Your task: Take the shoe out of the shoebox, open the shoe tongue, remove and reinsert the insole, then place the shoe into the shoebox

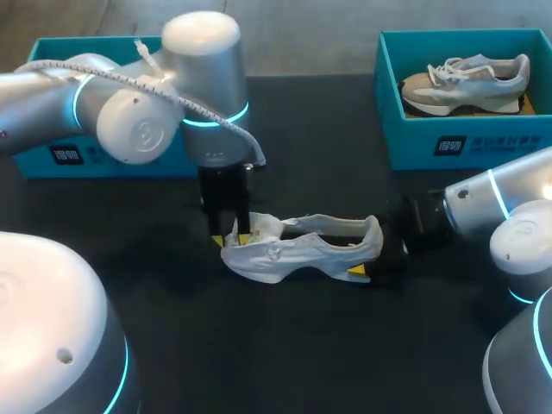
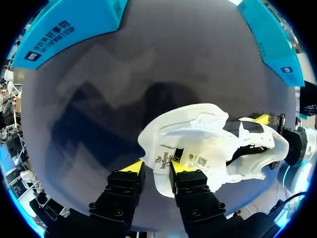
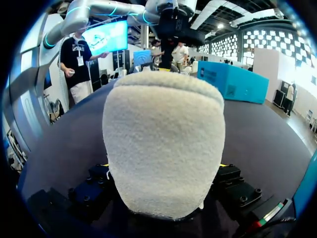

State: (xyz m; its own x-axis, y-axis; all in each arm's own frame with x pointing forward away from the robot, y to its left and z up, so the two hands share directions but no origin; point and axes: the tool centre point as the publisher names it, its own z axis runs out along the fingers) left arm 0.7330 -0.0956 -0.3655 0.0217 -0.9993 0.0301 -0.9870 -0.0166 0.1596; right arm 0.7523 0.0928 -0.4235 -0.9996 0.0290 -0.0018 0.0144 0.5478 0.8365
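Shoe (image 1: 302, 250): sitting out on the table (image 1: 285, 345), between your two grippers.
Right gripper (image 3: 162, 166): you're squeezing the heel (image 3: 163, 139) from both sides.
Left gripper (image 2: 157, 168): fingers are hanging apart, the tongue (image 2: 166, 159) is only touching one, gripping nothing.

Heel fills the view
The shoe (image 3: 163, 144) hides part of the right gripper (image 3: 162, 167); the left arm (image 1: 138, 121) covers much of one shoebox (image 1: 103, 166).

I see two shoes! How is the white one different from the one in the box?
The white shoe is all white; the tan shoe is tan and white. The white shoe is on the table, the tan shoe in a box. Both are sneakers.
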